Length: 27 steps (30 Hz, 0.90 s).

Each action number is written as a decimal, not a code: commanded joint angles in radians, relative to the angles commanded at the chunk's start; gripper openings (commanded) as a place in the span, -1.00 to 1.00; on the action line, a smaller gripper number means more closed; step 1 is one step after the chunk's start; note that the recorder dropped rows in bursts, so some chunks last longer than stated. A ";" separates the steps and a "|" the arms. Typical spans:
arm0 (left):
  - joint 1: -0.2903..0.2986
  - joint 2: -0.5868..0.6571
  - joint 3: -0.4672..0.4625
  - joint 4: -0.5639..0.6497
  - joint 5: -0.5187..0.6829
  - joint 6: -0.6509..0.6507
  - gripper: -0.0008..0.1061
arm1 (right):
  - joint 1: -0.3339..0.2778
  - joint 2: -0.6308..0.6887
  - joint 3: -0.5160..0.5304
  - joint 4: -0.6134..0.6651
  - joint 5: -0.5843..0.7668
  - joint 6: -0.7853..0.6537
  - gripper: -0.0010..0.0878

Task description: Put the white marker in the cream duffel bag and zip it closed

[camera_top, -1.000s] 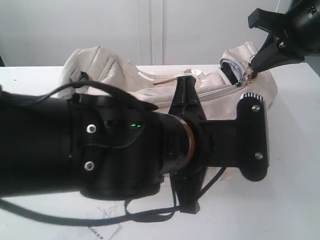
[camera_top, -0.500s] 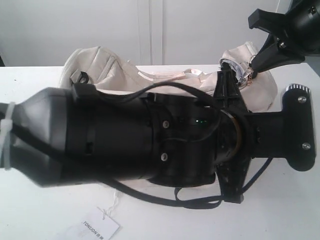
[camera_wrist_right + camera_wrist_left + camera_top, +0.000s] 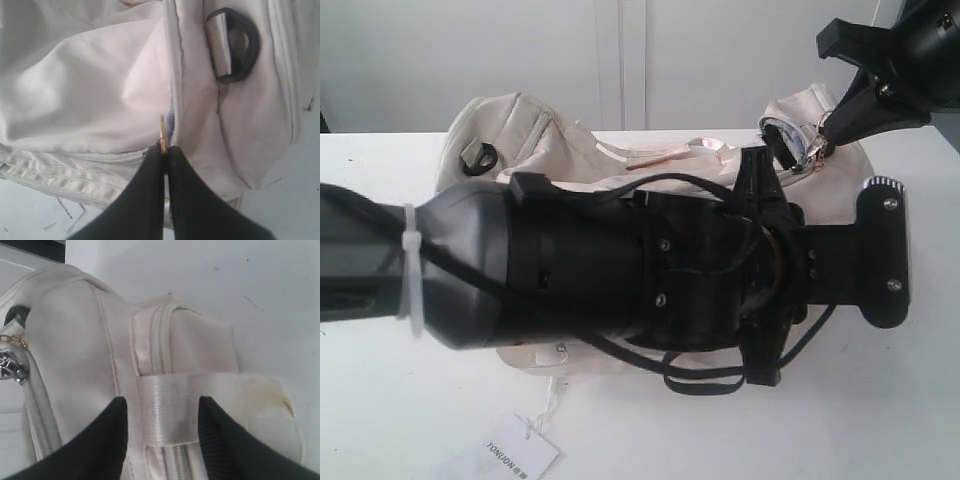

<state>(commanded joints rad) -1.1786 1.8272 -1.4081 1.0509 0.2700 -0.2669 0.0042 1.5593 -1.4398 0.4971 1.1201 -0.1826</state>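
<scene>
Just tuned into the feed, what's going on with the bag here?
The right tool is shut on the gold zipper pull of the cream duffel bag. The left tool is open, its jaws either side of a shiny strap on the bag, not gripping it. The white marker is not in view.
</scene>
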 joint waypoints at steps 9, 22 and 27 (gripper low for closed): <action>0.022 0.031 -0.002 0.005 -0.077 -0.006 -0.06 | 0.000 0.000 0.000 0.000 0.000 0.000 -0.98; 0.054 0.082 -0.002 0.012 -0.104 -0.006 -0.97 | 0.000 0.000 0.000 -0.001 0.000 -0.023 -0.98; 0.054 0.082 -0.002 0.012 -0.104 -0.006 -0.99 | 0.000 0.000 0.000 -0.001 -0.004 -0.023 -0.98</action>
<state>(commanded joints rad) -1.1248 1.9092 -1.4102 1.0627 0.1663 -0.2725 0.0042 1.5593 -1.4398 0.4966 1.1163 -0.2054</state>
